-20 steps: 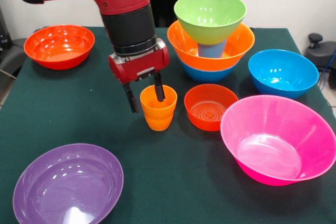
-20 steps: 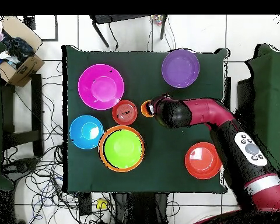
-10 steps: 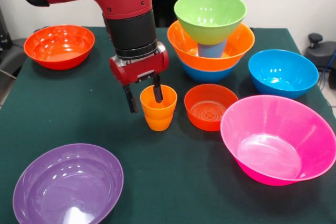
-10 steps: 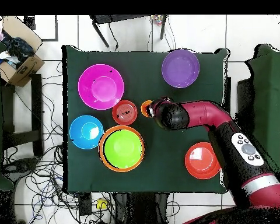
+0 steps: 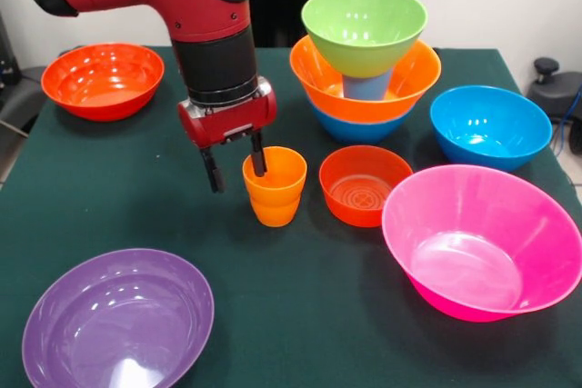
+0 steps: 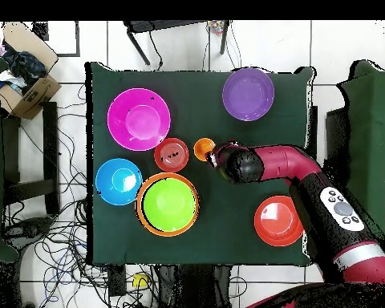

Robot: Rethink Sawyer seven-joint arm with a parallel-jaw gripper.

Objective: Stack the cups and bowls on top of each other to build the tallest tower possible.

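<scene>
- One orange plastic cup stands on the green table point(image 5: 300, 297), with the gripper point(image 5: 235, 159) at its rim: one finger hangs inside the cup, the other outside, well apart from the wall.
- The fingers are spread, pinching nothing.
- Beside the cup stands a small red-orange bowl point(image 5: 366, 184); the large pink bowl point(image 5: 482, 241) lies next to that.
- The tower point(image 5: 366, 56) rises behind them: a blue bowl at the bottom, an orange bowl, a light blue cup, and the lime green bowl on top.
- A blue bowl point(image 5: 490, 126), a purple bowl point(image 5: 118, 319) and a red-orange bowl point(image 5: 103, 79) stand apart.
- No writing can be read anywhere.
</scene>
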